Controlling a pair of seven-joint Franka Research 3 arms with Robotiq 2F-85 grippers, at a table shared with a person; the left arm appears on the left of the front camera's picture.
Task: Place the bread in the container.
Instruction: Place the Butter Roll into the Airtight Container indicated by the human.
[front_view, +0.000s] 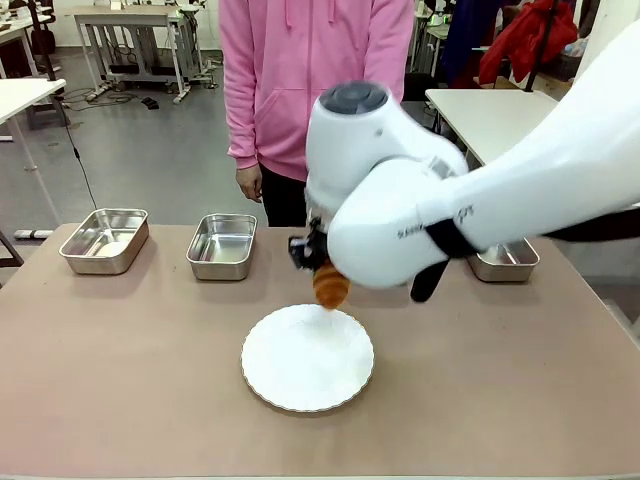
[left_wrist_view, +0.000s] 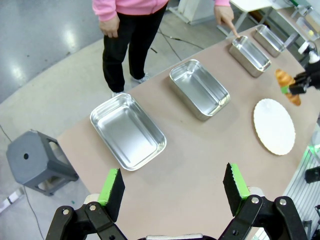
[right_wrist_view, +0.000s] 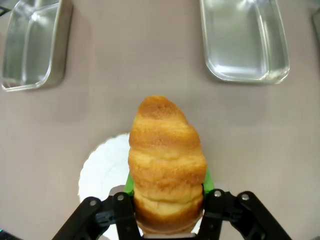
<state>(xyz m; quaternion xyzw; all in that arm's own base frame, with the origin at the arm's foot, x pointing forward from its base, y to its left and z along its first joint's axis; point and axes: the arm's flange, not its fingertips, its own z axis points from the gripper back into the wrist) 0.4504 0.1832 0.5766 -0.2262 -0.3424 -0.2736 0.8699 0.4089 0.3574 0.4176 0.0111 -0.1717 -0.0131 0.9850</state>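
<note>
Over the table (front_view: 120, 400), the right gripper (right_wrist_view: 167, 181) was clamped around the middle of the croissant (right_wrist_view: 166, 145), which hung below it just above the white plate (front_view: 305, 365). The left gripper (left_wrist_view: 172, 189) stood spread wide, empty. Beyond the right gripper, a person's hand (left_wrist_view: 222, 11) pointed into a steel tray (left_wrist_view: 250, 52). Pinched around its middle, the golden-brown, ridged, glossy croissant might tear or slip in transit.

Brown tabletop (left_wrist_view: 190, 170) runs from lower left to upper right in the left wrist view. Four steel trays sit on it in a diagonal row, apart from each other: nearest tray (left_wrist_view: 127, 130) centre left, second tray (left_wrist_view: 199, 89), third tray (left_wrist_view: 248, 54), farthest tray (left_wrist_view: 270, 39) upper right. Round white plate (left_wrist_view: 274, 126) lies flat at right, below the third tray.
</note>
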